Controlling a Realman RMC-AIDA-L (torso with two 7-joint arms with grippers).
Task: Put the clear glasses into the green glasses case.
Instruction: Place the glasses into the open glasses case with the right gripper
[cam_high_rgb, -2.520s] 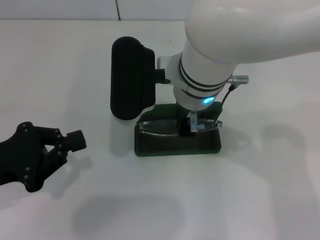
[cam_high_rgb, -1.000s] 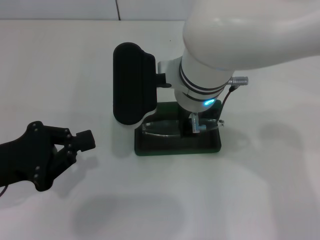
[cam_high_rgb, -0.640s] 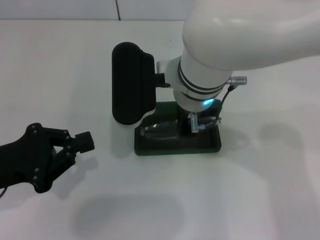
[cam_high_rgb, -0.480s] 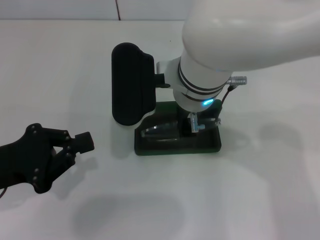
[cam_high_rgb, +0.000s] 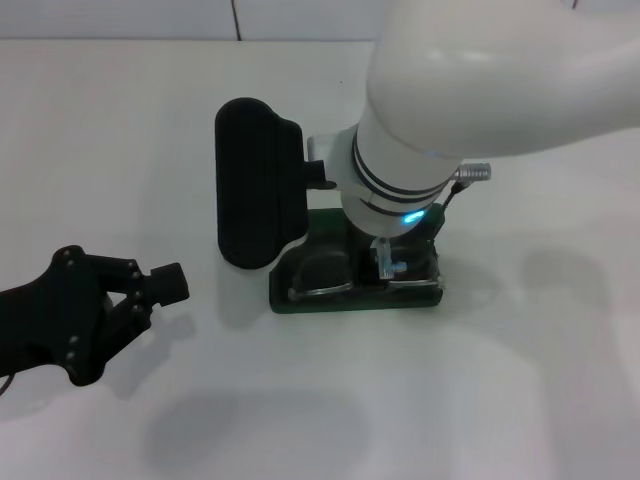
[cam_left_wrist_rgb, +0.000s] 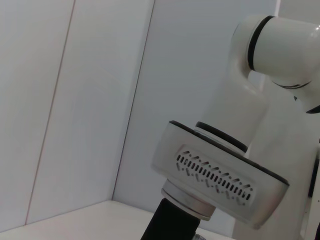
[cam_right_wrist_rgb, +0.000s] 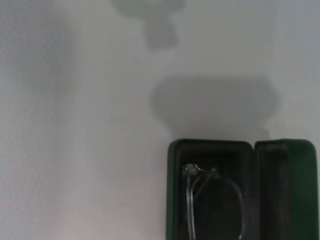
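While the right arm reaches down over the middle of the white surface (cam_high_rgb: 520, 380) in the head view, its pincer (cam_high_rgb: 385, 262) hangs directly above the green glasses case (cam_high_rgb: 355, 285), which lies open. The clear glasses (cam_high_rgb: 325, 275) rest inside the case's tray, their frame showing faintly against the dark lining. Whether the right pincer is released or clenched cannot be told, since the wrist hides most of it. A black oblong part (cam_high_rgb: 255, 185) on that wrist juts out beside the case's left end. The left pincer (cam_high_rgb: 160, 285) hovers high over the surface, well apart from the case on the robot's left, clenched on nothing.

From the left wrist, only a white arm (cam_left_wrist_rgb: 250, 90) with a vented housing (cam_left_wrist_rgb: 215, 177) shows against pale wall panels.

From the right wrist, the case (cam_right_wrist_rgb: 210, 150) is seen from above with its lid folded back, and the glasses (cam_right_wrist_rgb: 205, 200) lie inside the dark tray.
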